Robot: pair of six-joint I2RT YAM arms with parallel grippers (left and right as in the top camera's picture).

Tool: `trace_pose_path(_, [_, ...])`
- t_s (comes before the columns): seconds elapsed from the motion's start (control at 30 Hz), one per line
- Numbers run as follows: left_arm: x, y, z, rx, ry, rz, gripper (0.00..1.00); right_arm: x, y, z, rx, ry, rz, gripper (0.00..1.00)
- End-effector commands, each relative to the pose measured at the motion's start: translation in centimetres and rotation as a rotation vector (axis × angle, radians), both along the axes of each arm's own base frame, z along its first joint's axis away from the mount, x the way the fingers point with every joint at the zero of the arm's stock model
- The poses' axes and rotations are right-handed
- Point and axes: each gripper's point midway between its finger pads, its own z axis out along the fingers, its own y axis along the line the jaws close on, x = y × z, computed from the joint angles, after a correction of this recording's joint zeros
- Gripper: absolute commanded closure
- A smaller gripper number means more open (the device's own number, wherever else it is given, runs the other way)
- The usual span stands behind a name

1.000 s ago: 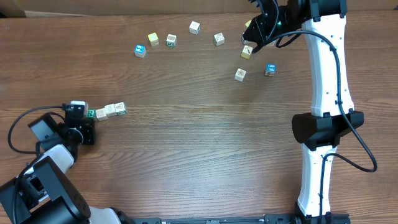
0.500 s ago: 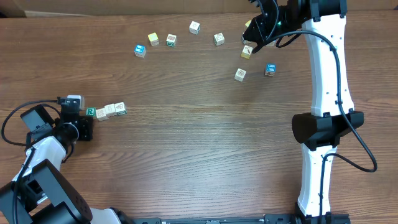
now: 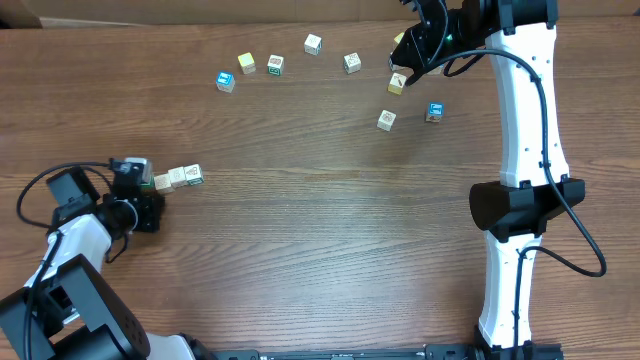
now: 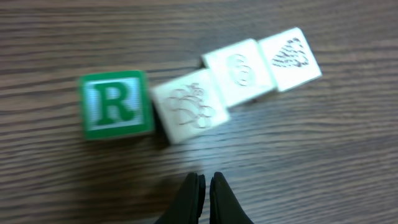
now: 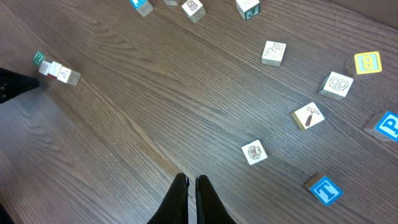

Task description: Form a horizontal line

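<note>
**Four-cube row on the table's left side, both claws closed and empty**

The horizontal line (image 4: 202, 93) lies on the left side of the table (image 3: 320, 220), roughly midway between near and far. The left wrist view shows it best. The green R cube (image 4: 115, 104) is at the left end, with a whitish paw-print cube (image 4: 189, 107) just beside it and turned a little. Two more whitish cubes (image 4: 264, 65) sit pressed side by side, stepping up toward the far right, so the row bends rather than running straight.

In the overhead view only three pale cubes (image 3: 178, 178) can be made out, because the left arm's wrist covers the R end. The right wrist view catches the whole row (image 5: 56, 67), tiny, at its far left.

The left gripper (image 4: 204, 182) sits just near of the paw-print cube. Its fingers are pressed almost together and hold nothing. The right gripper (image 5: 191, 185) hangs above bare wood with its fingers likewise closed to a slit and empty.

Well apart from the row, loose cubes (image 3: 313, 44) are scattered along the far side. The right wrist view shows their faces, among them a yellow B cube (image 5: 367, 62) and a blue T cube (image 5: 325, 190).
</note>
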Motion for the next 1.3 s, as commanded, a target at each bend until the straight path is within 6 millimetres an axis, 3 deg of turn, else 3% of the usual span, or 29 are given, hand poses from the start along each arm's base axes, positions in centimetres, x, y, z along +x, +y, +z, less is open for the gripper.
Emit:
trace_pose_path(0.0, [0.9, -0.2, 1.0, 0.077, -0.021, -0.055, 0.96, -0.3, 0.0, 1.9, 0.007, -0.052, 0.008, 0.96])
trace_pose_path(0.23, [0.9, -0.1, 0.1, 0.218, 0.056, -0.044, 0.96, -0.4, 0.0, 1.9, 0.009, -0.048, 0.002, 0.96])
trace_pose_path(0.47, [1.4, 0.1, 0.2, 0.233, 0.073, 0.060, 0.96, -0.3, 0.0, 1.9, 0.009, -0.048, 0.002, 0.96])
trace_pose_path(0.83, [2.7, 0.3, 0.8, 0.282, 0.025, 0.057, 0.96, -0.3, 0.0, 1.9, 0.009, -0.048, 0.002, 0.96])
trace_pose_path(1.27, [2.9, 0.4, 0.9, 0.296, 0.014, 0.039, 0.96, -0.3, 0.0, 1.9, 0.009, -0.048, 0.002, 0.96])
